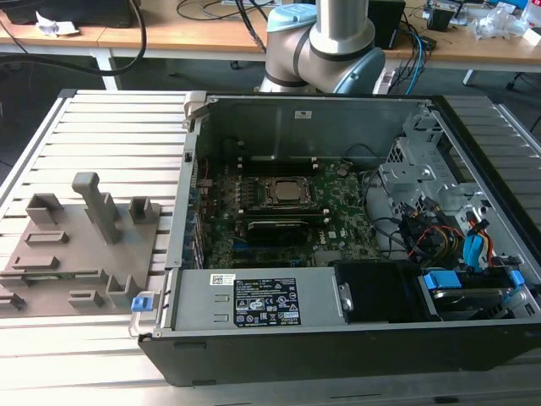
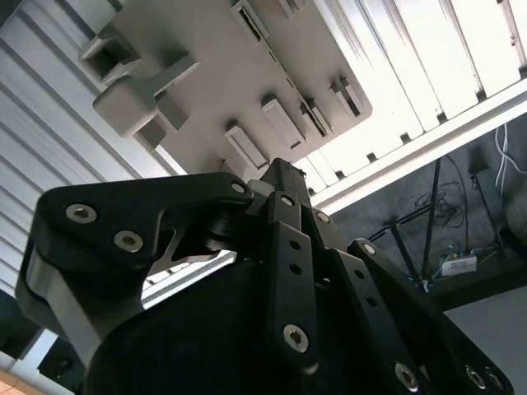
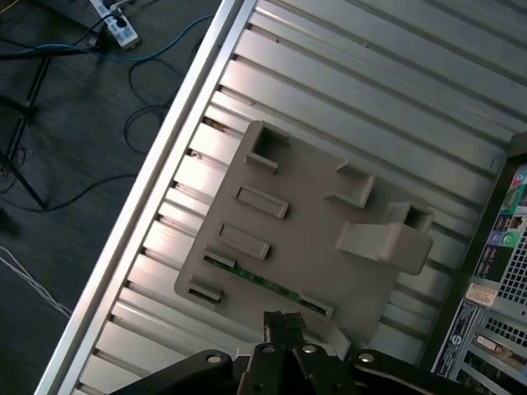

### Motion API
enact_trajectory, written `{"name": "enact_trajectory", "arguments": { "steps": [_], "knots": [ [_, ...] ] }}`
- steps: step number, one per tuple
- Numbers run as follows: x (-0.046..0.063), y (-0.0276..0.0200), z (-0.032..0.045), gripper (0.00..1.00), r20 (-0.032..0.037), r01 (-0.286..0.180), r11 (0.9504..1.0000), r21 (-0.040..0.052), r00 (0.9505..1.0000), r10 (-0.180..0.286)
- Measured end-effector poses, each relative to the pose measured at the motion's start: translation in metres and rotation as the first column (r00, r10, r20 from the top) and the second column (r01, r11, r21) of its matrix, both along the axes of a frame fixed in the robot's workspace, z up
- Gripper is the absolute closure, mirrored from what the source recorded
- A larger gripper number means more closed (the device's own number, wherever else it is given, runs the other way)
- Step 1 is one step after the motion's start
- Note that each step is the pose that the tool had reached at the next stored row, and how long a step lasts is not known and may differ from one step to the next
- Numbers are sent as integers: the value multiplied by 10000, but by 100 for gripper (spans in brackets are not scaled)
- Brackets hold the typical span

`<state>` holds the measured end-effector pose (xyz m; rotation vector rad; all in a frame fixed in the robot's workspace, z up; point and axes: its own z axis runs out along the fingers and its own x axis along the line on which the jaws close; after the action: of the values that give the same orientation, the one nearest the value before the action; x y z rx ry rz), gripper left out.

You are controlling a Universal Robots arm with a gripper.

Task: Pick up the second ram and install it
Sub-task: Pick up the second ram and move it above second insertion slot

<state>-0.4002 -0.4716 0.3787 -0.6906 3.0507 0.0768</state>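
In the first wrist view the hand [image 3: 282, 321] is nearest the lens, closed with nothing in it. Just beyond it is the ram [image 3: 268, 285], a thin green strip seated in a long slot along one edge of the grey fixture [image 3: 313, 214]. The hand hangs above that slot, apart from the ram. The fixture rests on the slatted metal surface [image 3: 395, 90], and past the surface's rim is dark floor [image 3: 74, 148] with cables.

In the exterior view the fixture is at the frame's lower left. The open case [image 1: 321, 359] fills the centre and right beside it, with the motherboard [image 1: 338, 228] inside. The arm's base [image 1: 325, 38] stands behind the case at top centre.
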Motion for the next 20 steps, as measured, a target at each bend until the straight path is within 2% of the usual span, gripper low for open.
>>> {"name": "enact_trajectory", "arguments": {
  "steps": [6,9,13,14,15,16,18,20],
  "knots": [
    [0,0,0,89,0,-953,9954,0,9954,953],
    [0,0,0,89,1,-1641,9864,0,9864,1641],
    [0,0,0,89,0,-2405,9707,0,9707,2405],
    [0,0,0,89,0,-2654,9641,0,9641,2654],
    [0,0,0,89,0,-2807,9598,0,9598,2807],
    [0,0,0,89,0,-3060,9520,0,9520,3060],
    [0,0,0,89,1,-3255,9456,0,9456,3255],
    [0,0,0,89,0,-3597,9331,0,9331,3597]
  ]
}}
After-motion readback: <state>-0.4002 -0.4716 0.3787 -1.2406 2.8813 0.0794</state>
